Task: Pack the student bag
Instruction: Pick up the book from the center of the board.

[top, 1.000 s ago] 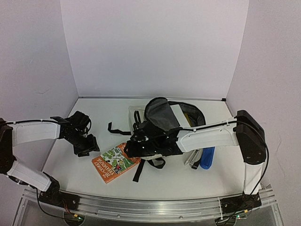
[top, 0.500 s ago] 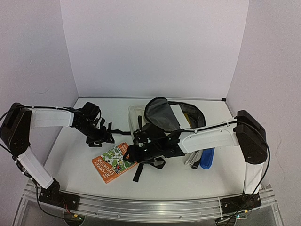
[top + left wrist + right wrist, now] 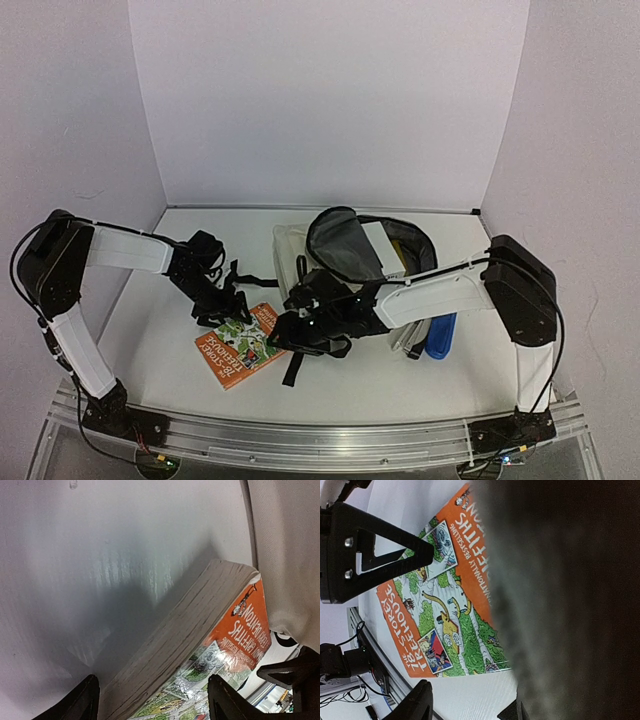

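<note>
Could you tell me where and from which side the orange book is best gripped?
The book lies flat, its thick page edge facing the left gripper, whose open jaws straddle it. So probably grip there, coming from the left, low over the table. The other side looks crowded by the bag and its strap.

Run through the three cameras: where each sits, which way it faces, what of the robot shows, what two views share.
Top external: above and behind the bases, facing down on the table; shows left arm, right arm, student bag.
Left wrist: on the left arm, facing down at the page edge of the book; own fingertips at the bottom.
Right wrist: on the right arm, facing down at the book's cover past blurred dark fabric; own fingertips at the bottom.
Both wrist views share the book.
</note>
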{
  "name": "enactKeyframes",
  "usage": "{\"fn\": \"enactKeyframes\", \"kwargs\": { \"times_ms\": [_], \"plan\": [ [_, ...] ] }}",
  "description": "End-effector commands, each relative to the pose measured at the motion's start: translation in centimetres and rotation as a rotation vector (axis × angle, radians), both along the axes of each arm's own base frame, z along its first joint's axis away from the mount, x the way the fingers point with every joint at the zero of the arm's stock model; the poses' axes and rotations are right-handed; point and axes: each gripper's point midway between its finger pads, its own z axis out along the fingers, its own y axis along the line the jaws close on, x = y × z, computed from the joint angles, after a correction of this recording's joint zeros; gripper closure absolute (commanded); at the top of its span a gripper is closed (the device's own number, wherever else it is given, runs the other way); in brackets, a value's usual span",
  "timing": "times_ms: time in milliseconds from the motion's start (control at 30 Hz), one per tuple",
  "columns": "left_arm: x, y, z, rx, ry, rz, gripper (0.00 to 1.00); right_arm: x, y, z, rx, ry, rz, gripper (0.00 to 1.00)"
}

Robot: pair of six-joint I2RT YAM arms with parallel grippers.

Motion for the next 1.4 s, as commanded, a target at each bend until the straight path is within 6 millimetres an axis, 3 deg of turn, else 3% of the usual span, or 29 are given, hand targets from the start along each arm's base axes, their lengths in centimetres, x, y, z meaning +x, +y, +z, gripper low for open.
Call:
{"fn": "enactKeyframes", "kwargs": {
  "times_ms": [0,300,667,967,1100,1267,1367],
  "plan": [
    [0.1,-1.2,0.7,-0.035,-0.006,-0.049,0.28,0.6,0.6,-1.7,-0.008,0.040,-0.006,0.44],
    [-1.3,-2.6,0.9,-0.113,0.035,-0.063,0.35,2.0,1.9,-2.6,-0.004,0.035,-0.004,0.46],
    [-2.3,-5.2,3.0,-0.293,0.056,-0.064,0.40,3.0,2.6,-3.0,-0.001,0.019,-0.008,0.49],
    [-2.5,-6.8,4.6,-0.383,0.056,-0.070,0.63,3.5,3.2,-3.0,0.007,0.008,-0.006,0.49],
    [-2.3,-7.1,5.8,-0.415,0.030,-0.065,0.68,3.4,3.2,-3.1,0.005,0.009,-0.007,0.49],
    [-2.4,-7.5,7.2,-0.482,0.013,-0.058,0.68,3.5,3.2,-3.1,0.006,0.009,-0.009,0.49],
    [-2.6,-7.6,6.8,-0.494,0.028,-0.049,0.65,3.6,3.3,-3.0,0.007,0.006,-0.008,0.49]
  ]
}}
